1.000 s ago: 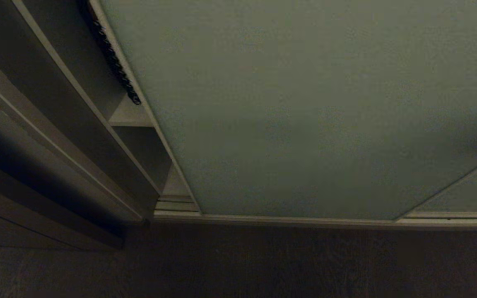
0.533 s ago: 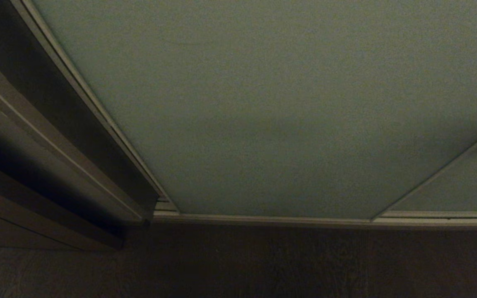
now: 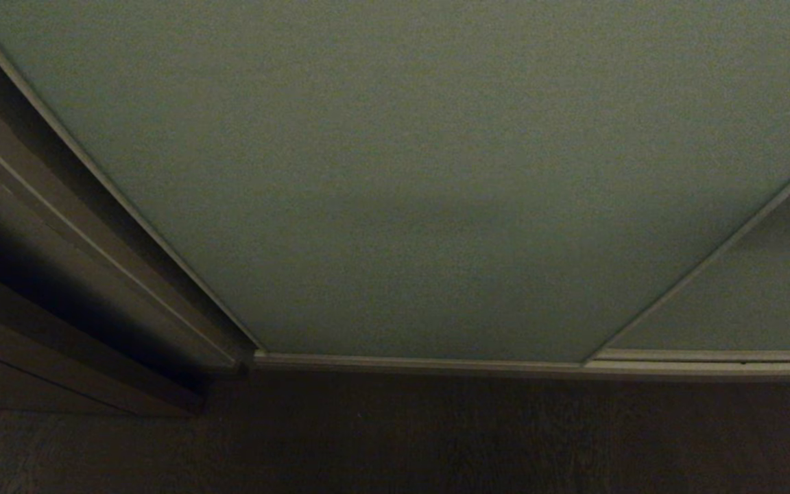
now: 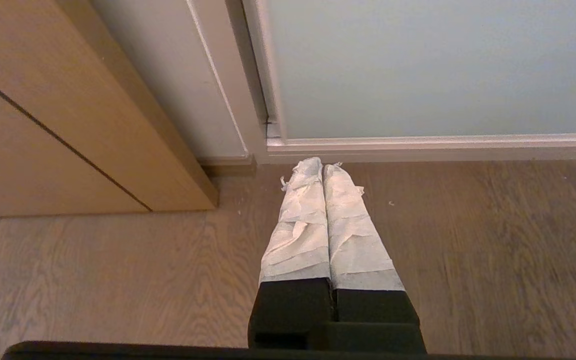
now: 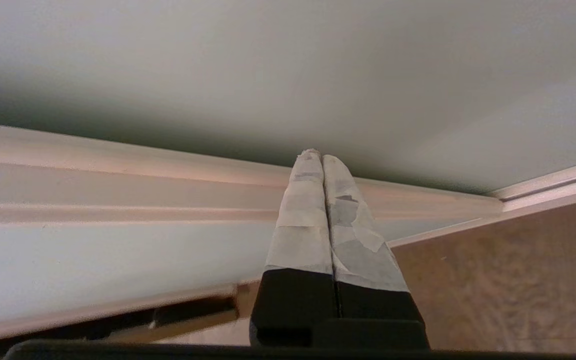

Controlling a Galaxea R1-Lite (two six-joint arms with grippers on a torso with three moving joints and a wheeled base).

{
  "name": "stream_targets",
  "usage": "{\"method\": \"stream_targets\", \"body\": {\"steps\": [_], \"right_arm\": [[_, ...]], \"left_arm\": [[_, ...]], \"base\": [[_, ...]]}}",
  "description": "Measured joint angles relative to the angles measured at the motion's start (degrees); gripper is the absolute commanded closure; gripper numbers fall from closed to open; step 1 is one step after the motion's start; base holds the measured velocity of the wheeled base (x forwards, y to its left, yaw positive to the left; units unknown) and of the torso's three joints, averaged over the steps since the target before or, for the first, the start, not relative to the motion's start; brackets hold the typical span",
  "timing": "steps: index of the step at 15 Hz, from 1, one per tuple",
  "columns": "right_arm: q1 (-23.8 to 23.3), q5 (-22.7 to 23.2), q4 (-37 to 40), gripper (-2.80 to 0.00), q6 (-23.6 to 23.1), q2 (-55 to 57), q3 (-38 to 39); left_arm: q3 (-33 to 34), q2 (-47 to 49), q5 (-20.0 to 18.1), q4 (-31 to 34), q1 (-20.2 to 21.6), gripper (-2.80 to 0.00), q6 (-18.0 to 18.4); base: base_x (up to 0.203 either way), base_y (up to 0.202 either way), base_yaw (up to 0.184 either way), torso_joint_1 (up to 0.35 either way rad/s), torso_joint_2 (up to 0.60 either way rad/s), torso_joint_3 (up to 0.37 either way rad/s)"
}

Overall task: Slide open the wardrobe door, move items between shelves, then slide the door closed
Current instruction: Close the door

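Observation:
The sliding wardrobe door (image 3: 395, 171), a pale grey-green panel with a slim off-white edge, fills the head view and reaches the wardrobe's left side wall. It hides the shelves and the items. My right gripper (image 5: 322, 156) is shut and empty, its taped tips close against the door (image 5: 288, 65) by its off-white frame strip; whether they touch it does not show. My left gripper (image 4: 323, 167) hangs shut and empty over the wooden floor, pointing at the door's lower left corner (image 4: 273, 135). Neither gripper appears in the head view.
Brown wooden panelling (image 3: 25, 309) stands left of the wardrobe and juts toward me (image 4: 43, 125). A second grey-green panel (image 3: 765, 288) sits behind the door at the right. An off-white bottom track (image 3: 436, 363) runs along the wooden floor (image 3: 436, 439).
The door has slid left across the gap, covering the white shelves and the black strap that showed at its left edge a second ago.

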Motion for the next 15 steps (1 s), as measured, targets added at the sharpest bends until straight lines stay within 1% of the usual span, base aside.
{"method": "stream_targets", "body": {"steps": [2,8,15], "right_arm": [[1.8,-0.1,-0.1,0.0,0.0,-0.7,0.5],[5.1,-0.5,0.1,0.0,0.2,-1.3,0.9],[7.2,-1.6,-0.2,0.0,0.1,-1.2,0.9]], "left_arm": [[0.0,0.0,0.0,0.0,0.0,0.0,0.0],[0.0,0.0,0.0,0.0,0.0,0.0,0.0],[0.0,0.0,0.0,0.0,0.0,0.0,0.0]], "base": [[0.0,0.0,0.0,0.0,0.0,0.0],[0.0,0.0,0.0,0.0,0.0,0.0],[0.0,0.0,0.0,0.0,0.0,0.0]]}}
